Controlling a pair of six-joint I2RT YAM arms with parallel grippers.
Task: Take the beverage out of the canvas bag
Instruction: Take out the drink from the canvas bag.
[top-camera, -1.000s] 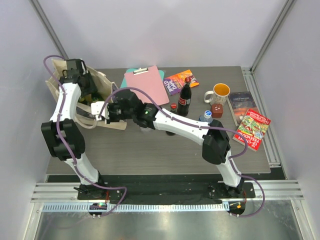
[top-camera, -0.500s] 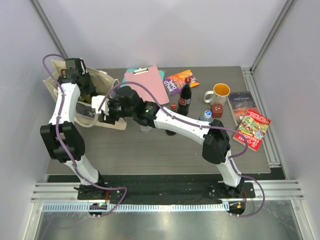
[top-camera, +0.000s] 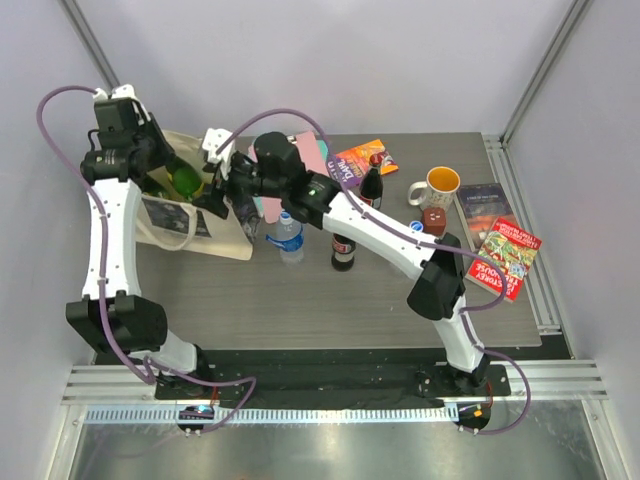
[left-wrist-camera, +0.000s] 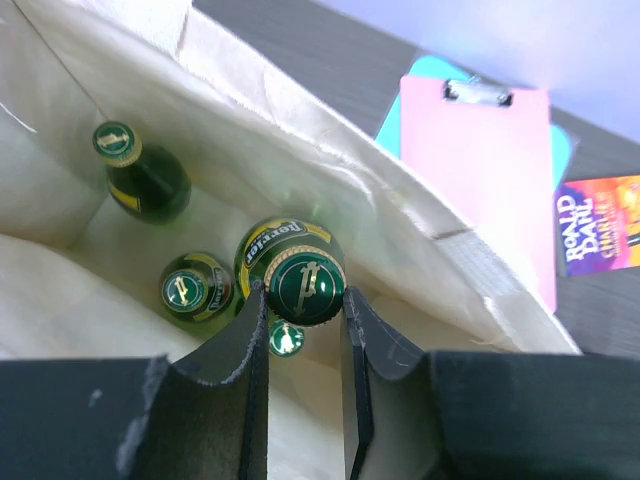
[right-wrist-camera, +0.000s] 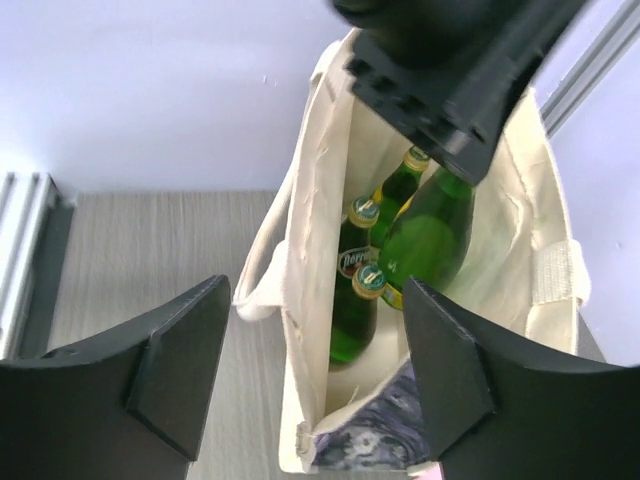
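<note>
The left end effector (left-wrist-camera: 302, 295) is clamped tight on the neck of a green Perrier bottle (left-wrist-camera: 288, 240), its two fingers pinching just under the cap. The bottle hangs at a slant below it, body partly inside the mouth of the canvas bag (left-wrist-camera: 330, 170). The right end effector (right-wrist-camera: 315, 290) stands wide open with nothing in it, and the bag's opening lies directly ahead of its fingers.

The step in hand looks like the lift-out. A grip this high on smooth glass is thin (the cap's lip is likely what stops a slide), so the pull should go straight up, slowly and without more tilt. Swinging sideways before the base is above the cloth rim risks dragging the soft bag along.

Three more green bottles (left-wrist-camera: 190, 290) sit below and beside the left end effector's fingers. Any sway of the held one could knock them, so it is better to rise vertically until well above their caps.

The right end effector could help by pinching the bag's near rim — holding the cloth down and the mouth wide — though it should stay off the handles.

Once free, carry the bottle toward bare tabletop (top-camera: 300, 300) away from the pink clipboard (left-wrist-camera: 480, 170), and lower it upright before letting go.
</note>
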